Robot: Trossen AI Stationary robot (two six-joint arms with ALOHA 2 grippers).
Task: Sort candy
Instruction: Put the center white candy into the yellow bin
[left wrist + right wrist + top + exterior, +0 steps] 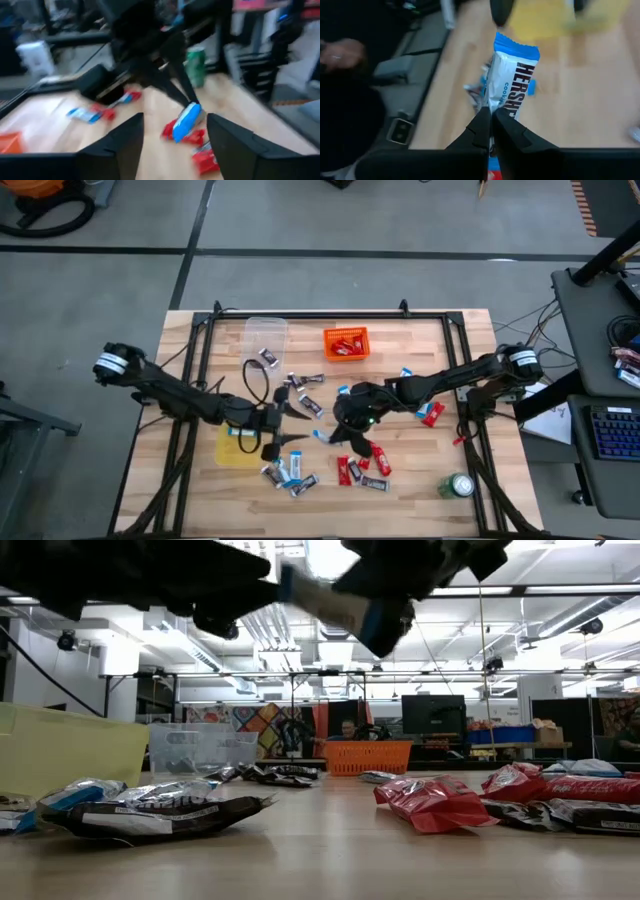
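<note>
The candy, many small wrapped bars in red, blue-and-white and dark wrappers (352,468), lies scattered flat on the wooden table. My right gripper (338,430) hovers over the middle of the table, shut on one blue-and-white bar (512,82). The same bar (322,597) shows in the low view, high above the tabletop. My left gripper (298,425) is open and faces the right one from the left, beside the yellow bin (236,448). In the left wrist view its fingers (125,145) stand on either side of the held bar (187,121), short of it. My right gripper pinches the blue-and-white bar between its two fingers (481,127) at one end of the wrapper (496,111). The rest of the bar sticks out past the fingertips toward the left gripper. The bar is lifted clear of the table.
An orange bin (346,342) with red candy and a clear bin (265,335) stand near the table's far edge. A green can (458,485) stands at the near right corner. A black frame (300,314) borders the table. More bars lie on both sides of the right arm (430,412).
</note>
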